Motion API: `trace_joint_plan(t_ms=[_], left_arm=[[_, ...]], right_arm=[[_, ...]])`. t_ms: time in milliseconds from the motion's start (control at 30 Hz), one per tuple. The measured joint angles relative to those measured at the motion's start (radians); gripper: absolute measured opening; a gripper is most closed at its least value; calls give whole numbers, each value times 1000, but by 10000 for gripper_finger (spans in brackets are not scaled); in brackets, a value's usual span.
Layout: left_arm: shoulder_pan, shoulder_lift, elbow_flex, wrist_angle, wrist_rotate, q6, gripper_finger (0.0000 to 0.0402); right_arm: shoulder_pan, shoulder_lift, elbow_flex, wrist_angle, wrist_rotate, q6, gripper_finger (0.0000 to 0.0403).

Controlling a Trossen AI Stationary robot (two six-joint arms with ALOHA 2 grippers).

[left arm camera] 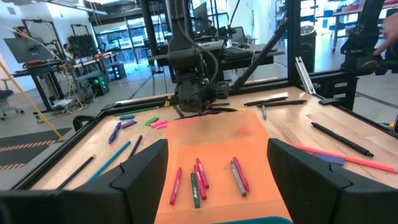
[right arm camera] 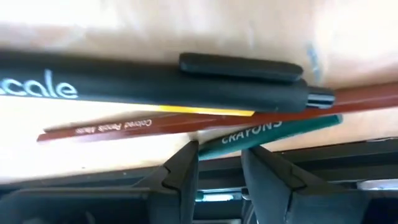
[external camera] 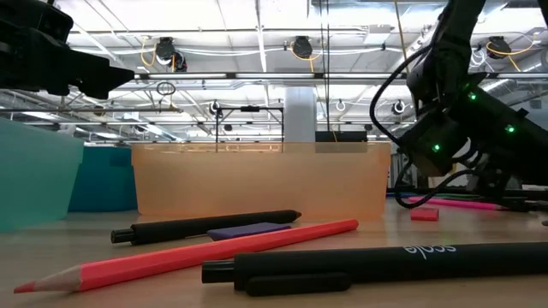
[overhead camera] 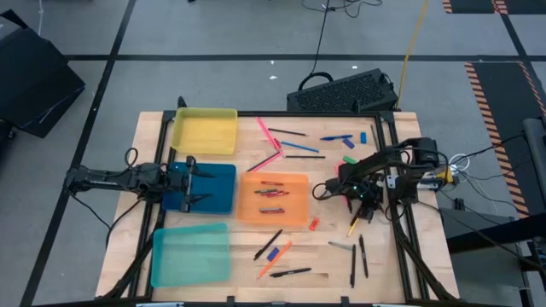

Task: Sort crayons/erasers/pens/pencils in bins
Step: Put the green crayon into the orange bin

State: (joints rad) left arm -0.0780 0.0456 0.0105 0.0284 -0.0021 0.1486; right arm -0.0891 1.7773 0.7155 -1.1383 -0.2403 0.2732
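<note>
A black pen [right arm camera: 155, 87] and red-brown pencil [right arm camera: 205, 121] crowd the teal crayon [right arm camera: 273, 134] between the right tool's [right arm camera: 219, 163] parted, empty fingers on the counter [overhead camera: 384, 273], so pinch only the crayon.

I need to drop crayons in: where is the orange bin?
In the high view, the shallow orange plastic bin sits mid-table, right of the dark blue bin, already holding several crayons.

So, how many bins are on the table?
4: the yellow bin top left in the high view, blue bin below it, orange bin at centre, teal bin bottom left.
</note>
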Motion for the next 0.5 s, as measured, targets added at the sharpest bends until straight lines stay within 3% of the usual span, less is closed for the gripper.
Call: trace_joint_plan(t_ms=[300, 500], left_arm=[[0, 0, 0, 0, 0, 0, 274], [0, 0, 0, 0, 0, 0, 274]], right_arm=[[45, -8, 2, 21, -6, 222, 111], [110, -19, 4, 26, -41, 344, 89]])
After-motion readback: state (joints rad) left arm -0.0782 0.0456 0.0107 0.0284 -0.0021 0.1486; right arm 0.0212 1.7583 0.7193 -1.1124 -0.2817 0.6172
